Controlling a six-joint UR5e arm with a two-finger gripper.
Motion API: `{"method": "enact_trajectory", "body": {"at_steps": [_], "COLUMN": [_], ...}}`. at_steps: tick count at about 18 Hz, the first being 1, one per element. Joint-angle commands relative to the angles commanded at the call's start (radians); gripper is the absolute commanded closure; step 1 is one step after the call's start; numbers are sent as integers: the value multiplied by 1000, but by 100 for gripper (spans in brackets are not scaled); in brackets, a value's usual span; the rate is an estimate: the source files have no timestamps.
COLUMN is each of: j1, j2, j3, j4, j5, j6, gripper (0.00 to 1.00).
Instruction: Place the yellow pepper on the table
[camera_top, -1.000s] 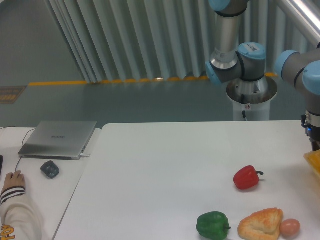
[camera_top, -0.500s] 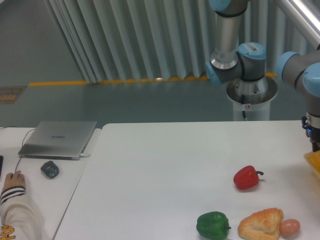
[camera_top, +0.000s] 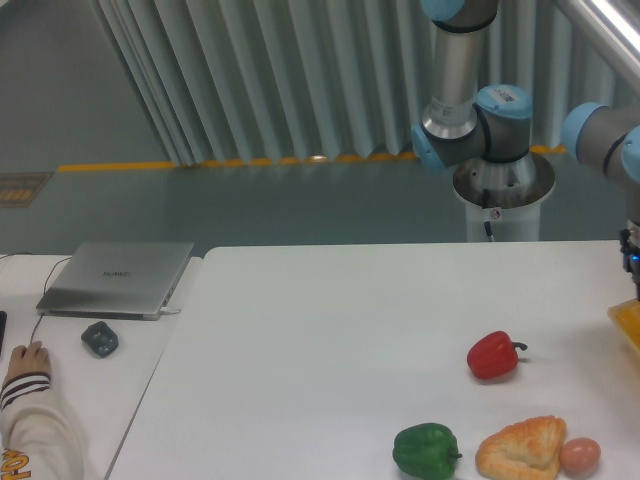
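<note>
**Yellow sliver at the frame's right edge**

Where the arm (camera_top: 610, 140) drops out of view at the right, only a yellow sliver shows over the table (camera_top: 320, 330); the gripper is cropped, so its jaws cannot be judged. A red pepper (camera_top: 493, 356), green pepper (camera_top: 426, 450), bread (camera_top: 521, 447) and egg (camera_top: 580, 456) lie on the table, a laptop (camera_top: 118, 277) on the desk

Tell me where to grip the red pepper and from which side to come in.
Grip the red pepper across its rounded body, coming from above. It lies on its side on the table, stem pointing right, with open space all round.
</note>
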Motion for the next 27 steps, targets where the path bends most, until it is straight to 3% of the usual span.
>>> {"method": "enact_trajectory", "body": {"at_steps": [3, 11, 14, 20, 27], "j1": [28, 152, 167, 227, 259], "j2": [-11, -80, -110, -132, -155], "j3": [11, 48, 74, 78, 69], "j4": [6, 18, 18, 18, 18], "j5": [5, -37, -60, -115, -123], "j6": [-5, -244, -351, -431, -391], "gripper": [0, 0, 0, 0, 0]}}
